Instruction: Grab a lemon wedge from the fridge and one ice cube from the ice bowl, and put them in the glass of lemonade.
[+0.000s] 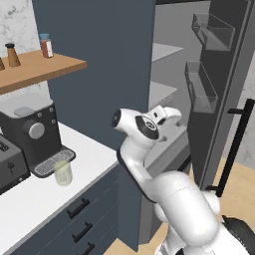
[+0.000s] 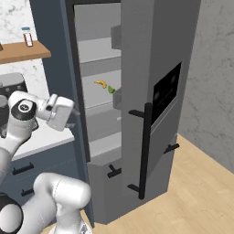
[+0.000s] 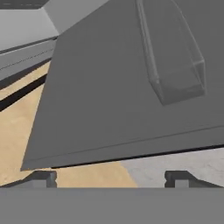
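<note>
Gripper [image 3: 111,178] fingers stand wide apart, holding nothing, facing the open fridge [image 2: 137,68] door and its two clear bins. One lemon wedge [image 2: 111,90] lies on a shelf beside one yellow piece [image 2: 101,83]. One glass [image 1: 63,173] stands on the counter [image 1: 40,194].

Take the coffee machine [image 1: 34,133] as your landmark. It stands on the white counter [image 1: 35,199], and the glass of lemonade [image 1: 63,173] sits on that counter just in front of its drip tray. A toaster [image 1: 10,164] is on the counter just left of the machine. Above the machine you see a wooden shelf [image 1: 45,67] carrying a red jar with a blue lid [image 1: 46,46] and a brown shaker [image 1: 12,55]. Well right of the machine, inside the open fridge [image 2: 151,55], a pale shelf [image 2: 98,95] holds a yellow curved piece [image 2: 101,83] and, just beside it, the green lemon wedge [image 2: 111,89].
</note>
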Robot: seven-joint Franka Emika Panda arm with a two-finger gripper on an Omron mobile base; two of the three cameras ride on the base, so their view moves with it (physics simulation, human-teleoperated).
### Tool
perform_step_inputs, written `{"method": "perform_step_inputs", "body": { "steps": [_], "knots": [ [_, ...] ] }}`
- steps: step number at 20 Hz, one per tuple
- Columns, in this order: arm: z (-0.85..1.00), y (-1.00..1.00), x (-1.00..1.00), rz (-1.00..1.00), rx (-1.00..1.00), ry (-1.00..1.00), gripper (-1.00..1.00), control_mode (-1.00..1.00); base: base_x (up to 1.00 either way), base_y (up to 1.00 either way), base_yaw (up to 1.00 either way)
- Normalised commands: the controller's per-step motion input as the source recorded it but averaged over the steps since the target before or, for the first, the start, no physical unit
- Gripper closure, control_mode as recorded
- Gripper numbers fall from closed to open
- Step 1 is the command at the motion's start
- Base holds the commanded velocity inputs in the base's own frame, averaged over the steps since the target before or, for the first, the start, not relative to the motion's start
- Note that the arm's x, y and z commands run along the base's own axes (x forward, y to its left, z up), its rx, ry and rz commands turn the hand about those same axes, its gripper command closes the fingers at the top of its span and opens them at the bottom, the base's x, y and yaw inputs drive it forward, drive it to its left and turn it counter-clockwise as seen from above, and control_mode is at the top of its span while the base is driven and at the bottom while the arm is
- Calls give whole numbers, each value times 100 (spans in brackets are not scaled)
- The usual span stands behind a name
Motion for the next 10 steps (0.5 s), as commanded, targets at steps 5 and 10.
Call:
{"method": "perform_step_inputs", "body": {
  "steps": [5, 10],
  "knots": [
    [27, -10, 0, -18, -20, 0, -100, -100, 0, 0, 0],
    [17, -12, -12, -2, -3, -3, -100, -100, 0, 0, 0]
  ]
}}
